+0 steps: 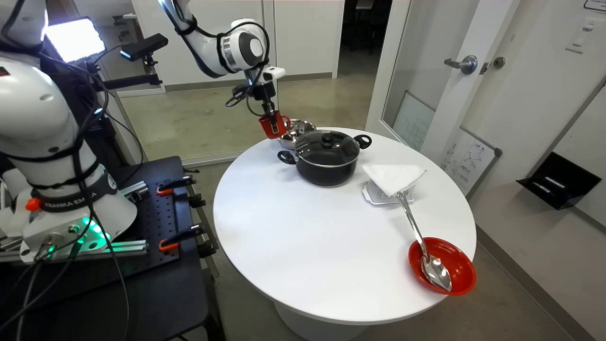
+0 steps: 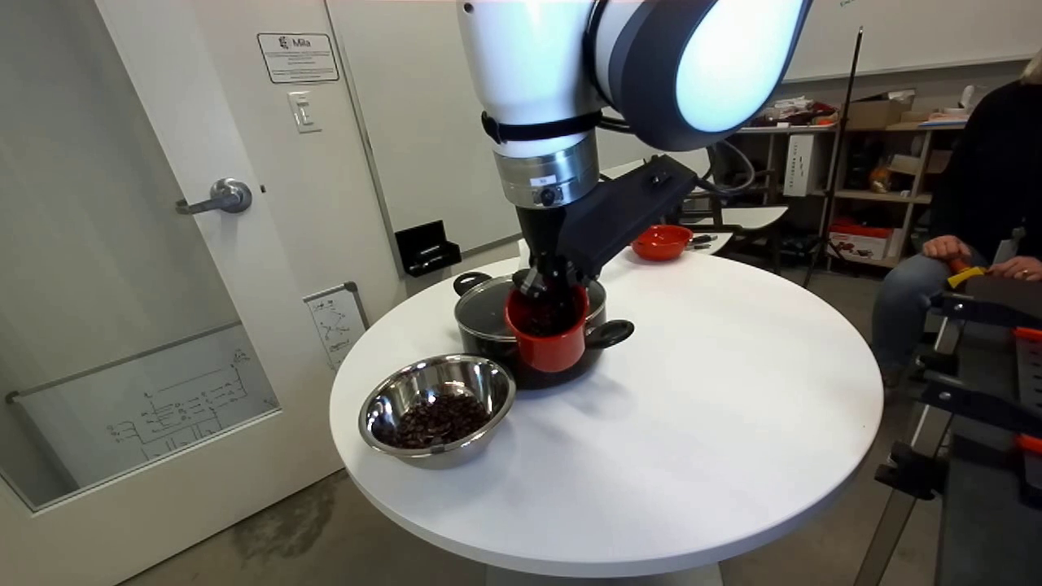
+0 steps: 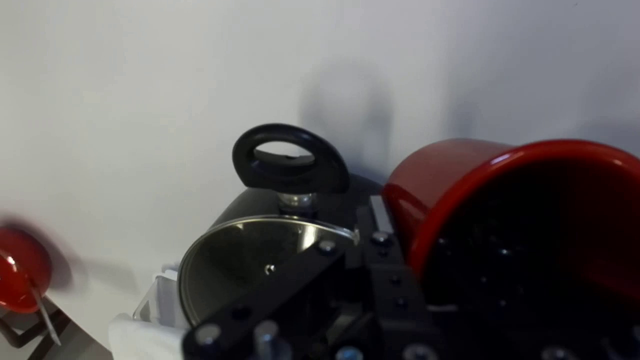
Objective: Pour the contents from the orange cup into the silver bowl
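Note:
The orange cup [image 2: 552, 352], red-orange and round, is held tilted above the table beside the dark pot, its mouth facing up. My gripper [image 1: 271, 121] is shut on the cup's wall near the rim. One finger [image 3: 376, 215] lies along the outside in the wrist view; the inner one is lost in the dark of the mouth. Dark matter shows inside the cup, but I cannot tell beans from finger. The shiny silver bowl [image 2: 482, 389] stands on the table with dark beans in it. In both exterior views the cup is close to the bowl, to one side of it.
A dark two-handled pot [image 1: 326, 171] with a glass lid stands right by the bowl and cup. A white cloth [image 1: 395, 176] lies over a clear container. Farther off is a red bowl [image 1: 460, 265] with a spoon [image 1: 436, 272]. The round table's edge [image 2: 602, 561] curves past the bowl.

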